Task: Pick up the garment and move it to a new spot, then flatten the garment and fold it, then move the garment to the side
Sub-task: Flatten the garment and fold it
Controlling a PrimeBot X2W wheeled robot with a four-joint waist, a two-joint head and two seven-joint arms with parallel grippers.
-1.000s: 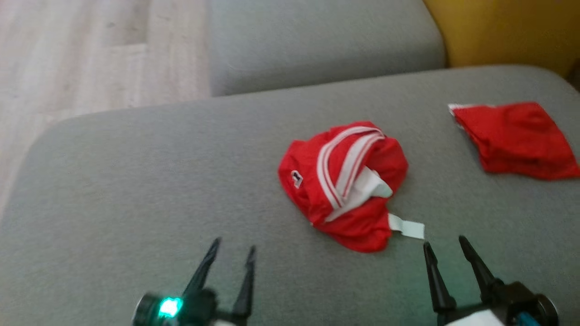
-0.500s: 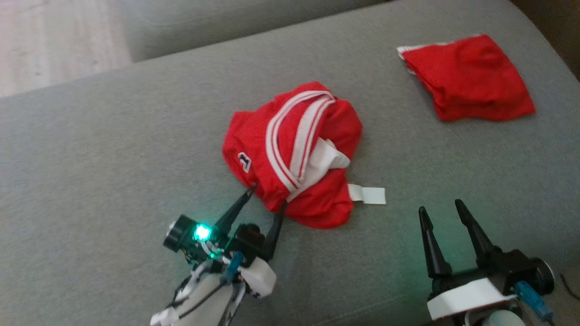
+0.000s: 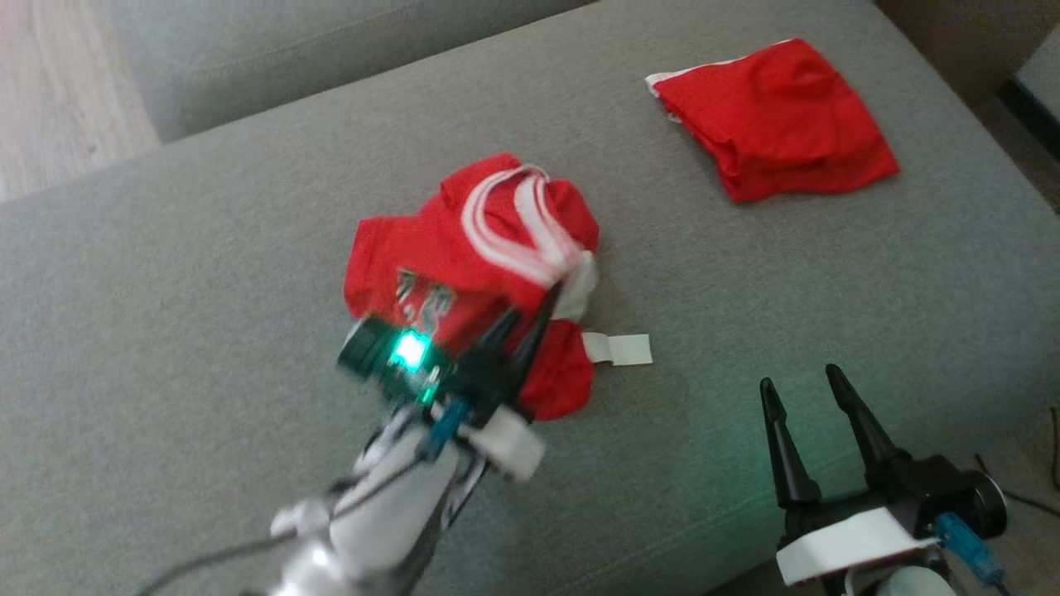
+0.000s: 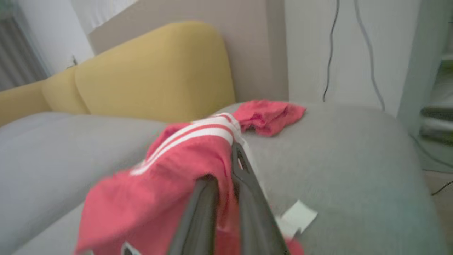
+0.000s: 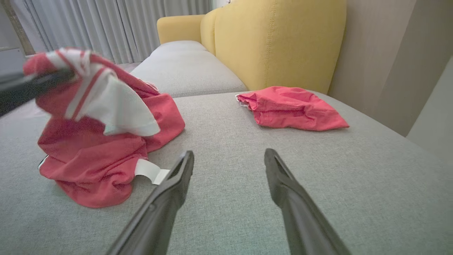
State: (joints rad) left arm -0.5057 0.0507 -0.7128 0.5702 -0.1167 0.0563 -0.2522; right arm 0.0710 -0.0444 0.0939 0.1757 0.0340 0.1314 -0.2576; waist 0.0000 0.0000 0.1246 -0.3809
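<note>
Item: garment (image 3: 472,248), red with white stripes, crumpled, at the middle of the grey seat (image 3: 166,248). Its lower bulk rests on the cushion and its striped upper part is bunched and raised. A white tag (image 3: 621,349) trails from it onto the seat. Left gripper (image 3: 534,310): a moment ago its jaws were spread at the garment's near edge; now they are clenched on a fold of red cloth, as the left wrist view confirms. Right gripper (image 3: 799,377): released, jaws apart, idle near the seat's front edge, well clear of the garment. Second red garment (image 3: 774,120): folded, lying apart at the far right of the seat. Status: the grasp looks made and the lift is beginning. The carry to a new spot, the flattening, the fold and the move aside are all still to do. Note: a one-point hold may let the cloth drag or slip.
</note>
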